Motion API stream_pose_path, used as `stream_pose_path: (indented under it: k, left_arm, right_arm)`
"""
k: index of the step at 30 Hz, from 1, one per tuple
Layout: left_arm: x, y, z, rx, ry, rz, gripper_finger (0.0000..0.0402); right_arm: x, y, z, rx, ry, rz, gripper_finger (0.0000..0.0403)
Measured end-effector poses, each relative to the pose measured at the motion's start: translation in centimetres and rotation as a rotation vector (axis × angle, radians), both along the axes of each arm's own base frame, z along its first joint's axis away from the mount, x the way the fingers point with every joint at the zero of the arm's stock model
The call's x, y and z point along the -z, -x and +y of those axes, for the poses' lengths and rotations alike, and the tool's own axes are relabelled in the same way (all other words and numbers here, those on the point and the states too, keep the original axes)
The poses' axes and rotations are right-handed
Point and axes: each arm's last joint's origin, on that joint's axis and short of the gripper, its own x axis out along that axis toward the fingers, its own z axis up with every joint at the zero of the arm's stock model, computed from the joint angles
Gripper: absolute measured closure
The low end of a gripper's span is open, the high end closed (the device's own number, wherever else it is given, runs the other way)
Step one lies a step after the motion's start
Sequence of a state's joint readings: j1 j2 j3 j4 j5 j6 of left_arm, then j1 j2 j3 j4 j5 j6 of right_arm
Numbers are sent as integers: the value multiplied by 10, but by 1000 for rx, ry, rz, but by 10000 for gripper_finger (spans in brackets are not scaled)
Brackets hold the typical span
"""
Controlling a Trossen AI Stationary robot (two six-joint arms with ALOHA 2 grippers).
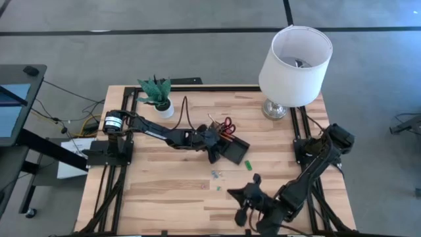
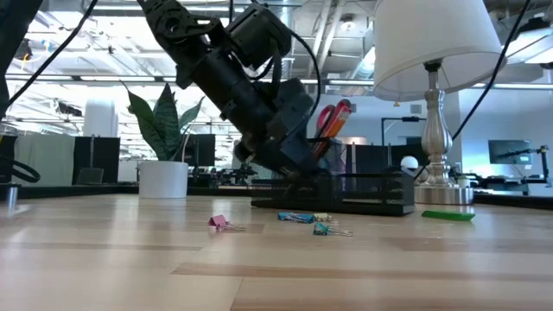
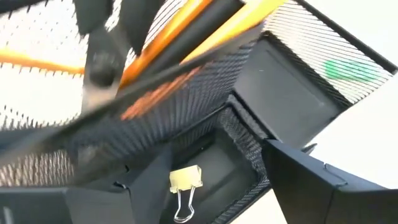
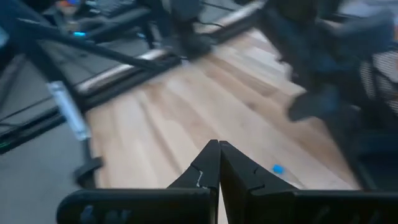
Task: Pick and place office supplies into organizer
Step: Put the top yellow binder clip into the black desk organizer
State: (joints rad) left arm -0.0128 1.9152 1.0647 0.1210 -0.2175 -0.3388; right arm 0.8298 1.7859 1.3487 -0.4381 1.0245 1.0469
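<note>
The black mesh organizer (image 1: 234, 150) stands mid-table with red-handled scissors (image 1: 227, 124) and orange pencils (image 3: 186, 28) upright in its tall part. My left gripper (image 3: 214, 158) is open, its fingers slanting down over a low compartment. A pale yellow binder clip (image 3: 185, 182) lies on that compartment's floor between the fingers, touching neither. Several clips (image 2: 298, 217) and a green block (image 1: 248, 164) lie on the table in front of the organizer. My right gripper (image 4: 219, 155) is shut and empty, above the table's near right part (image 1: 245, 192).
A white-shaded lamp (image 1: 294, 62) stands at the far right corner and a potted plant (image 1: 158, 95) at the far left. Bare wood lies on the near left of the table (image 1: 151, 197). Black frame rails run along both sides.
</note>
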Motion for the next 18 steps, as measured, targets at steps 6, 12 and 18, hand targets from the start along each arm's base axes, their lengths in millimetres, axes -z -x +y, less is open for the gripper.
stream_pose_path:
  k: [6, 12, 18]
  left_arm:
    - [-10, -6, -1, 103, -66, 69, 166]
    - [-11, -1, -1, 159, -120, 223, 166]
    - [-10, 0, 0, 149, -162, 243, 167]
  right_arm:
    - [-7, 0, -34, 107, -76, 92, 403]
    - [-36, 8, -64, 121, -145, 151, 403]
    - [-49, 6, -88, 137, -127, 166, 403]
